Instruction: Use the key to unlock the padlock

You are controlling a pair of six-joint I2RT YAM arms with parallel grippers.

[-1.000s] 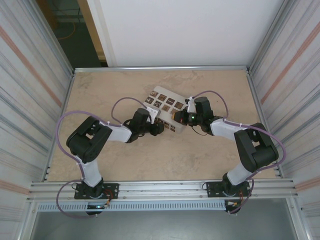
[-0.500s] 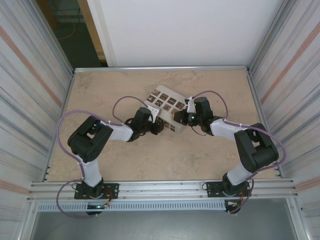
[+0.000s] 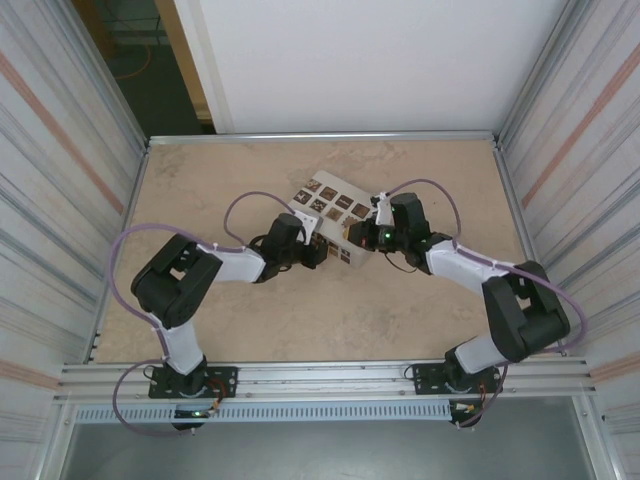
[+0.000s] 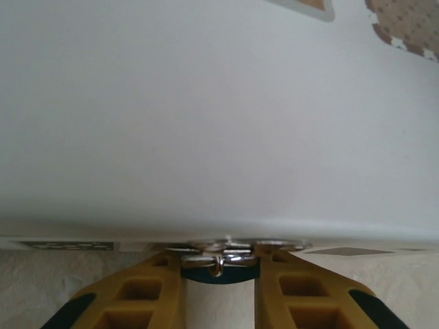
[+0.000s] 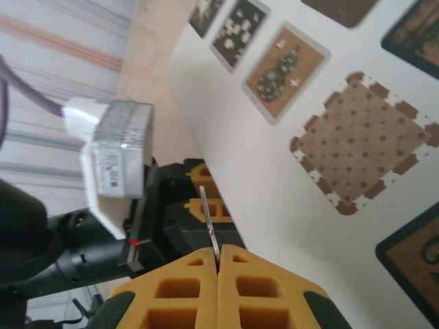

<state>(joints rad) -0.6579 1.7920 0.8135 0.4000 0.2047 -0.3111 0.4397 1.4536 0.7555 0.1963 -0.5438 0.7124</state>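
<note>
padlock (image 4: 221, 273), its blue body pinched between the fingers of the left gripper (image 4: 219, 263), sits at the near lower edge of the white box (image 4: 206, 123). its silvery shackle (image 4: 218, 253) leads toward the box and the body trails back toward the wrist, so its long axis runs along the gripper's reach. the right gripper (image 5: 219, 255), jaws closed flat on the key (image 5: 208, 223), aims the thin blade straight out at the left arm's fingers. the step in hand looks like lining key to lock; the keyhole is hidden, so the next move calls for a fine, square approach.
</note>
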